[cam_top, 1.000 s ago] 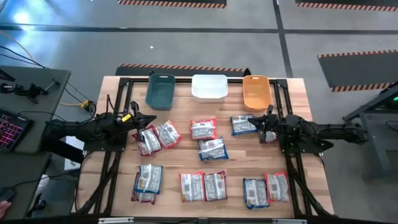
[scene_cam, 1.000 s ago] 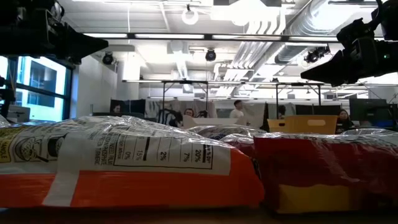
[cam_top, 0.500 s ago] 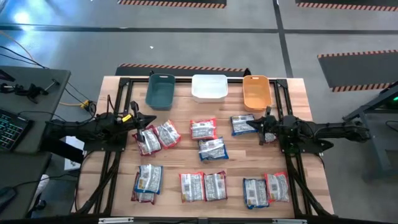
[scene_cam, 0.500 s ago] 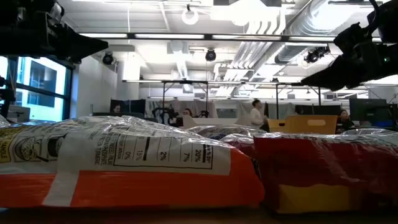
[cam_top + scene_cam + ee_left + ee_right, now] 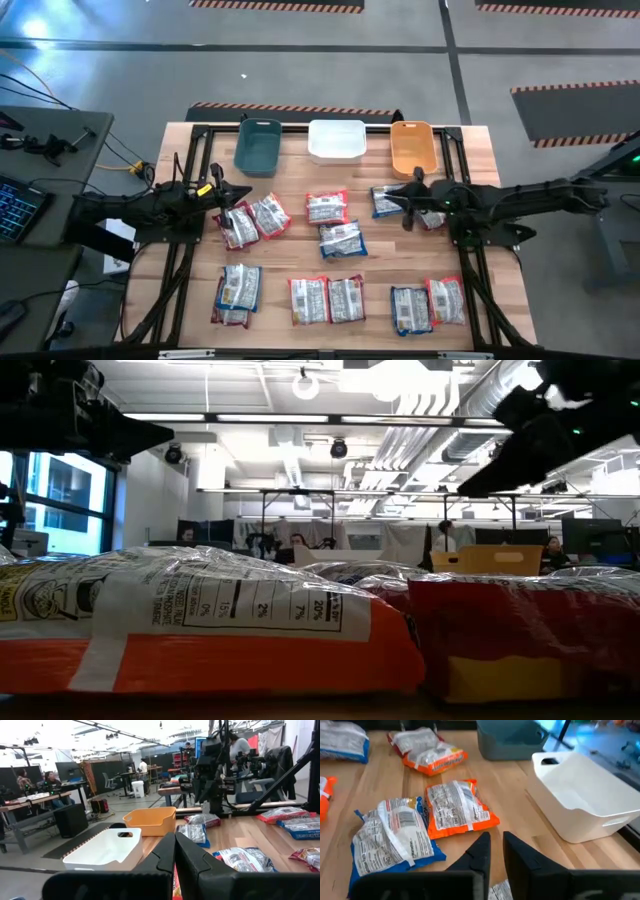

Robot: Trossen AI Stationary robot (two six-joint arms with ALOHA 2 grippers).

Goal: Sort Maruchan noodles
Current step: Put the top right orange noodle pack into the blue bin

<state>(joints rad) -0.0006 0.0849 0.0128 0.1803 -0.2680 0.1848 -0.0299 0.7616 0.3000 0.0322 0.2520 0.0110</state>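
Low view's mostly blocked by two near ramen packets (image 5: pixel 200 620), and the packet under the right pincer (image 5: pixel 405 205) is partly covered.

Bright overhead ceiling light; low view foreground perhaps slightly blurred.

Teal bin (image 5: pixel 257 146), white bin (image 5: pixel 336 140), orange bin (image 5: pixel 411 147)

The desk (image 5: pixel 500 290) is pale wood. Three bins stand in a row: teal (image 5: pixel 257 146), white (image 5: pixel 336 139), orange (image 5: pixel 411 147). The packets (image 5: pixel 341 240) lie backs up, silvery-white with black print, edged orange, red or blue. One (image 5: pixel 458 810) shows orange edges, its neighbour (image 5: pixel 395 839) blue. Both arms are black.
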